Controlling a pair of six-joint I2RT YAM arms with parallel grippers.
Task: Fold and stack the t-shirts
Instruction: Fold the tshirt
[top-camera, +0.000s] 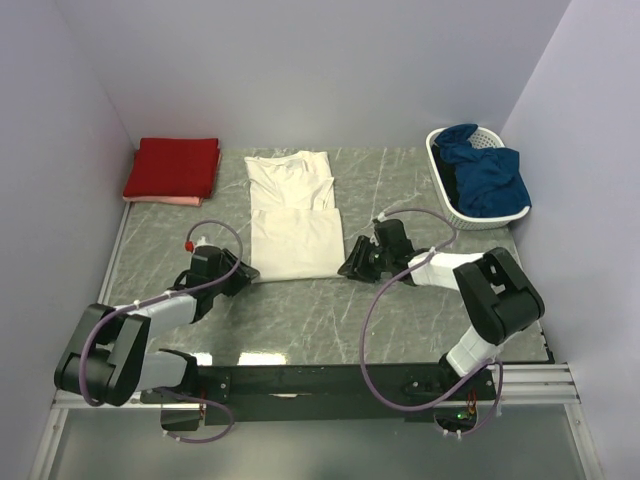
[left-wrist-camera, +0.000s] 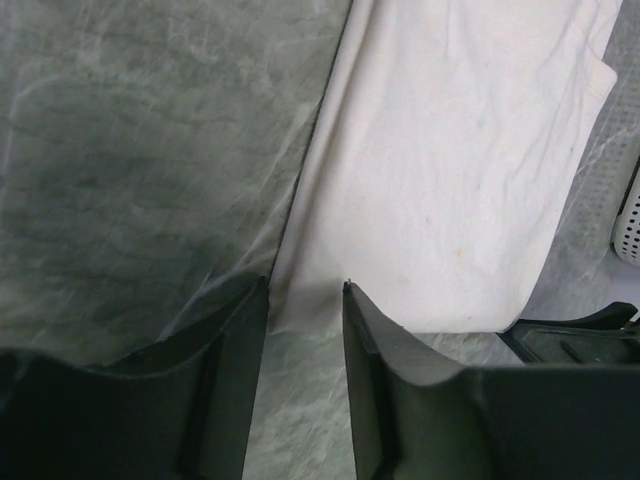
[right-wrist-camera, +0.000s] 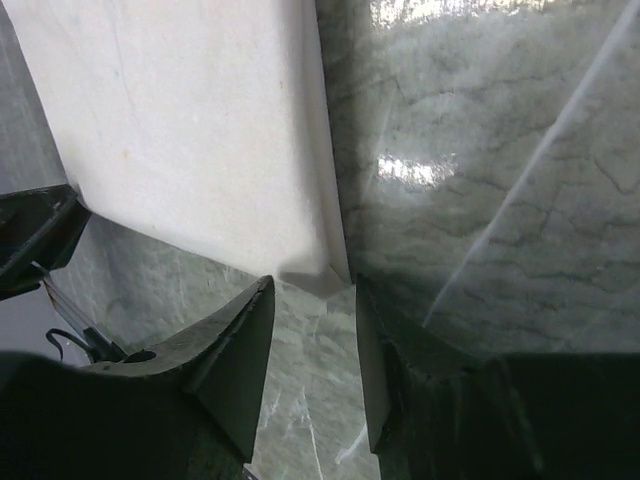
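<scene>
Your left claw (top-camera: 240, 272) sits low at the near left corner of the large cream cloth t-shirt (top-camera: 295, 215). That shirt lies folded into a long strip down the middle of the green marbled worktop (top-camera: 330, 310). In the left wrist view the jaws stand partly apart and grip nothing, and the shirt's corner shows in the gap between them. Your right claw (top-camera: 352, 262) mirrors this at the near right corner. It is also partly open and empty, with the corner just at its tips. You cannot tell whether either claw touches the cloth.

The folded red t-shirt (top-camera: 172, 165) rests on a pale pink t-shirt (top-camera: 160, 201) at the far left corner. The white slatted plastic basket (top-camera: 470, 215), holding blue cloth (top-camera: 485, 170), stands far right.
</scene>
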